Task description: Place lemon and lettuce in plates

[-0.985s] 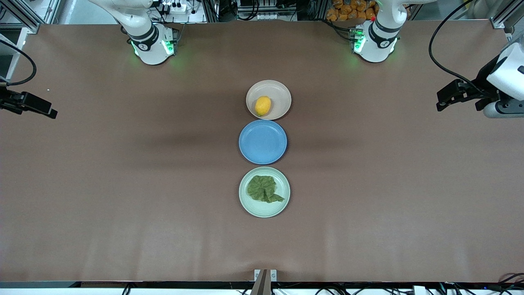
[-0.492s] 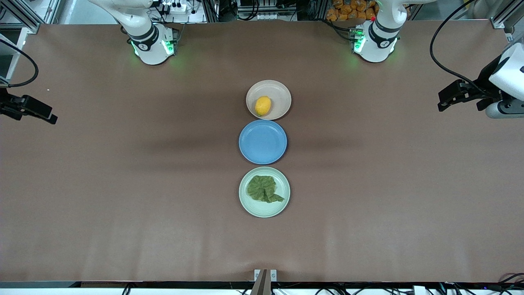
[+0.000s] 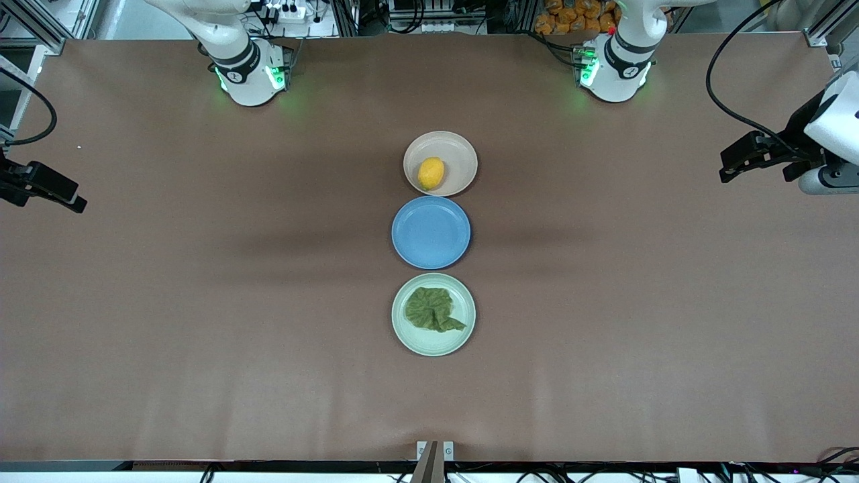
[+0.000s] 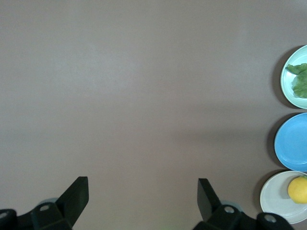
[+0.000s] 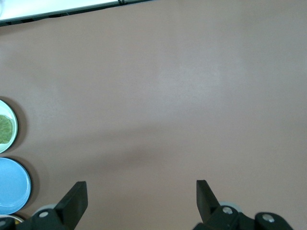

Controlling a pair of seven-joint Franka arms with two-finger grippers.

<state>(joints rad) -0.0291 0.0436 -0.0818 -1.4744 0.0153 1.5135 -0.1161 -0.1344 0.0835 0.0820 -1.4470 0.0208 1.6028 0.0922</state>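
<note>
The lemon lies in the beige-pink plate, the plate farthest from the front camera. The lettuce lies in the mint green plate, the nearest one. Both show in the left wrist view: lemon, lettuce. The right wrist view shows the edge of the green plate with lettuce. My left gripper is open and empty, high over the left arm's end of the table. My right gripper is open and empty over the right arm's end.
An empty blue plate sits between the two task plates, in one line down the middle of the brown table. It also shows in the left wrist view and the right wrist view.
My right gripper has drifted a little toward the table's end and lower in the front view. My left gripper has edged slightly outward. The plates, lemon and lettuce have not moved.
</note>
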